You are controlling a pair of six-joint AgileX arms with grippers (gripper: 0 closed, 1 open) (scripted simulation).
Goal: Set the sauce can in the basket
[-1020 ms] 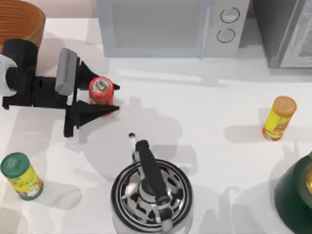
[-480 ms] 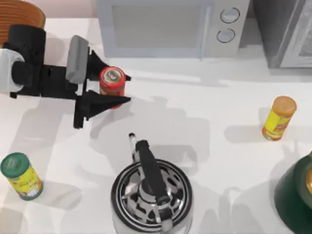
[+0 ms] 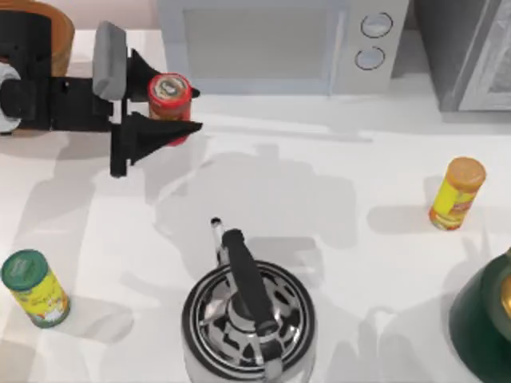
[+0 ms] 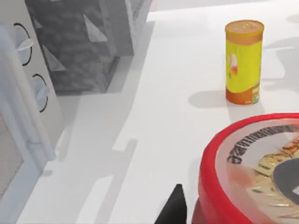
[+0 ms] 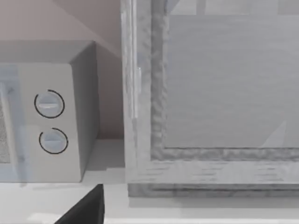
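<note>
My left gripper is shut on the sauce can, a small red can with a pale emblem on its lid, held above the table near the back left. Close up in the left wrist view, the sauce can's red-rimmed top sits beside one dark fingertip. The woven basket stands at the back left corner, mostly hidden behind my left arm; the can is to its right and outside it. In the right wrist view a dark edge of my right gripper faces the microwave and a cabinet.
A microwave stands just behind and to the right of the can. A steel kettle sits front centre, a green-lidded yellow can front left, an orange-lidded yellow can at the right, and a dark green vessel front right.
My left gripper has carried the sauce can up off the table and toward the back, then slightly left toward the basket. Nothing else has moved.
</note>
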